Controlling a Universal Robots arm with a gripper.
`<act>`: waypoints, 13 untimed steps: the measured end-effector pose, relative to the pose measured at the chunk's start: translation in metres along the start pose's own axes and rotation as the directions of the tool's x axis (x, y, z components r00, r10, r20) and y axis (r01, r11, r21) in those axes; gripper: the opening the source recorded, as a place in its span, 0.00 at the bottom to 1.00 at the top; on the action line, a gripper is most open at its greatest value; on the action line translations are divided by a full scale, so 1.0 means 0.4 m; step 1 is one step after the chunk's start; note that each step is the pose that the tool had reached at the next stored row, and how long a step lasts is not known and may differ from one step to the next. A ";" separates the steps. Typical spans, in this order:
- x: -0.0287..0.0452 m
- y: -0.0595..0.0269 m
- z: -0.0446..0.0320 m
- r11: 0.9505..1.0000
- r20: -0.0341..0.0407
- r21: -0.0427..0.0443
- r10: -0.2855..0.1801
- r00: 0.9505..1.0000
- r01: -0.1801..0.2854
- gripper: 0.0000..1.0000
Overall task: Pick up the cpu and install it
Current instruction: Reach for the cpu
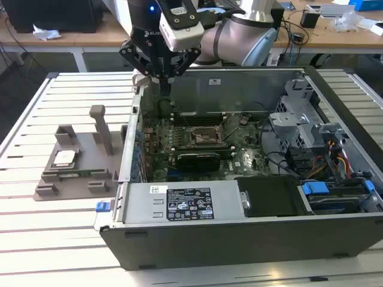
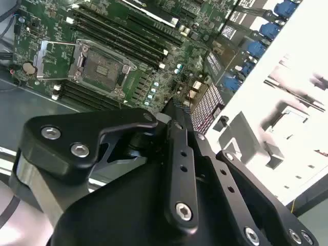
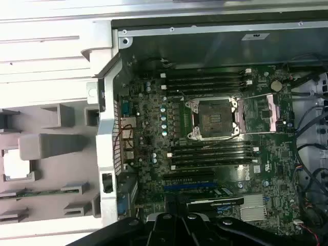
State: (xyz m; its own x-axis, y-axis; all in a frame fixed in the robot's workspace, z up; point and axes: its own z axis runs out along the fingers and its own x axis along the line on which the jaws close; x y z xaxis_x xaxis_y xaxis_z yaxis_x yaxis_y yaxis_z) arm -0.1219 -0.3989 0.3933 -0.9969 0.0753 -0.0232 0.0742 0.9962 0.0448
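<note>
The cpu (image 1: 64, 158), a flat silver square with a pale rim, lies in a recess of the grey fixture (image 1: 90, 149) on the slatted table, at the exterior view's left. In the first wrist view the cpu (image 3: 15, 166) shows as a pale square. My gripper (image 1: 164, 89) hangs over the back left corner of the open computer case, well above the motherboard, with its fingers together and nothing between them. The dark metal-framed socket (image 1: 200, 136) sits mid-board with its load plate flipped open, as both wrist views show (image 3: 214, 118) (image 2: 100, 66).
A long green memory stick (image 1: 78, 174) lies in the fixture's front slot. The case wall (image 1: 128, 149) stands between fixture and motherboard. A drive cage and cable bundles (image 1: 323, 155) fill the case's right side. A tall grey post (image 1: 100, 128) rises from the fixture.
</note>
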 end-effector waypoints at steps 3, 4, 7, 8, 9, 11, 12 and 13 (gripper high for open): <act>0.036 -0.003 -0.001 1.000 0.000 0.002 0.000 1.000 0.000 0.11; 0.049 -0.004 -0.001 1.000 0.000 0.002 0.000 1.000 0.000 0.11; 0.079 -0.006 -0.002 1.000 0.000 0.002 0.000 1.000 0.000 0.11; 0.100 -0.007 -0.003 1.000 0.000 0.002 0.000 1.000 0.000 0.11; 0.122 -0.009 -0.003 1.000 0.000 0.002 0.000 1.000 0.000 0.11; 0.161 -0.012 -0.004 1.000 0.000 0.002 0.000 1.000 0.000 0.11; 0.166 -0.012 -0.004 1.000 0.000 0.002 0.000 1.000 0.000 0.11; 0.169 -0.013 -0.004 1.000 0.000 0.002 0.000 1.000 0.000 0.11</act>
State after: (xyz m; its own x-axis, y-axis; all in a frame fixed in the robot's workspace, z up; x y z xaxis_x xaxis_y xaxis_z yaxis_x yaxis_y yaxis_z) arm -0.1895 -0.3989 0.3932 -0.9969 0.0751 -0.0235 0.0740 0.9963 0.0431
